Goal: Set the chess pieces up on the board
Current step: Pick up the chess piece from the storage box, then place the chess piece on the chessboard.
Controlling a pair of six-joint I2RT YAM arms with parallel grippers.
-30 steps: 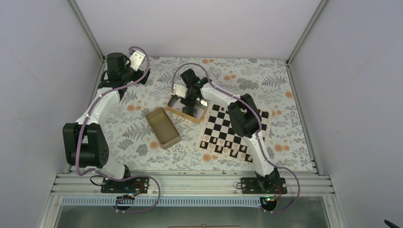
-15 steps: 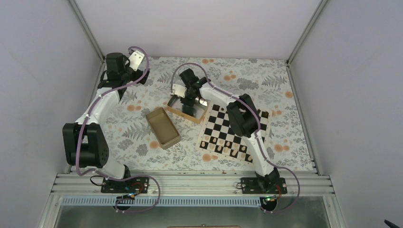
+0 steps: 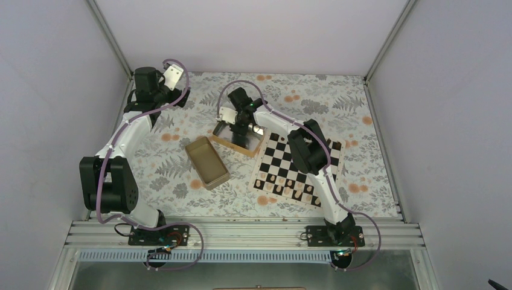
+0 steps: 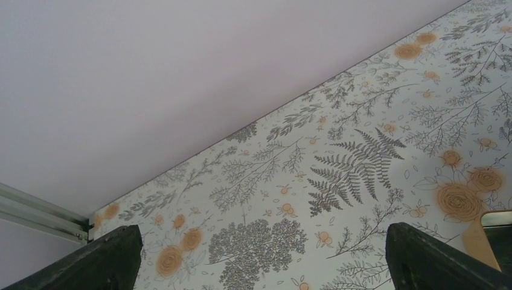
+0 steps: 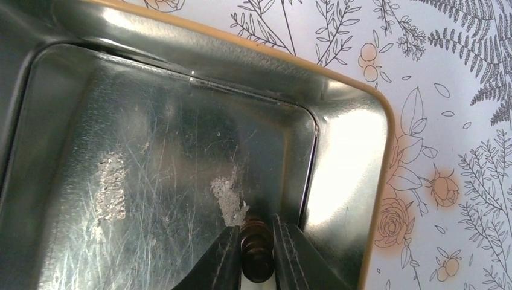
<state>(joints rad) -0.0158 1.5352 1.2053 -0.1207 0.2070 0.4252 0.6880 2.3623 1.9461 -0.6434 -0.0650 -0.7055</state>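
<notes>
In the right wrist view my right gripper (image 5: 255, 228) is down inside a shiny tin box (image 5: 151, 151), near its corner, shut on a dark brown chess piece (image 5: 258, 257) held between the two fingers. From above, the right gripper (image 3: 240, 134) is in the tin (image 3: 224, 142) just left of the board (image 3: 256, 174). Several chess pieces (image 3: 290, 188) stand on the board's near rows. My left gripper (image 4: 259, 235) hangs open over the floral cloth at the back left (image 3: 158, 93), with nothing between its fingers.
A second golden tin (image 3: 207, 162) lies left of the board, in front of the first one. The enclosure's walls stand close behind the left gripper and along both sides of the table.
The right gripper's jaws have come together on the dark piece inside the tin. The left arm has not moved.
</notes>
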